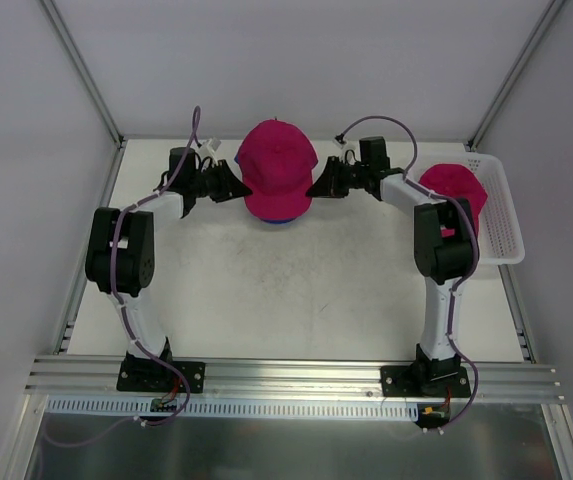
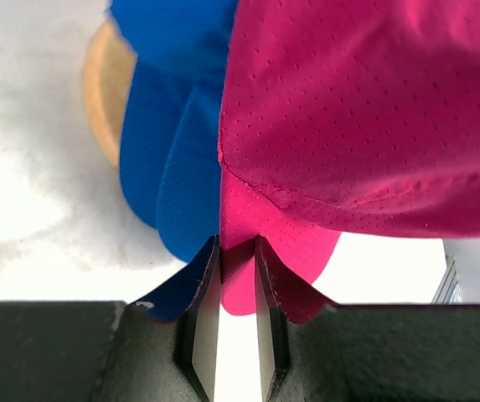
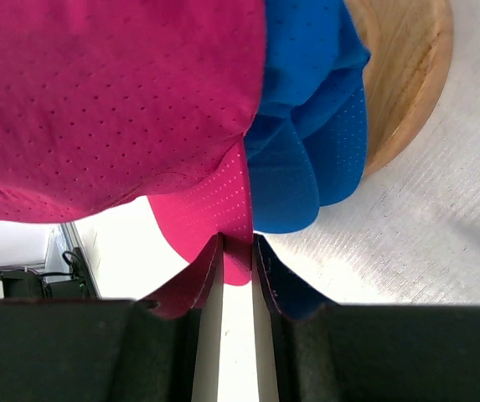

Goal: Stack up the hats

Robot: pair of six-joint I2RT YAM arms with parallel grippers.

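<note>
Left hand: clenched on the lower edge of the upper pink cap, with a fold of pink cloth pinched between the fingers; brushed on its outer side by a flap of the blue cap.
Right hand: likewise clamped on a pink fold of the same cap, from the opposite side (blue brim just beyond the fingertips here).
Upper pink cap: at the far middle of the table, gripped by a hand on either side, lying over the blue cap and covering nearly all of it from above.
Blue cap: under the pink one, seen from above only as a thin sliver below the brim and small bits at the sides; showing smooth, rounded flaps in both wrist views.
Wooden disc: round, pale brown, flat on the table beneath the blue cap, peeking out past its edge.
Other pink cap: inside the white tray, partly hidden by the right arm, well apart from the stacked pair.
White tray: rectangular, with perforated walls, at the right edge of the table (far half).
</note>
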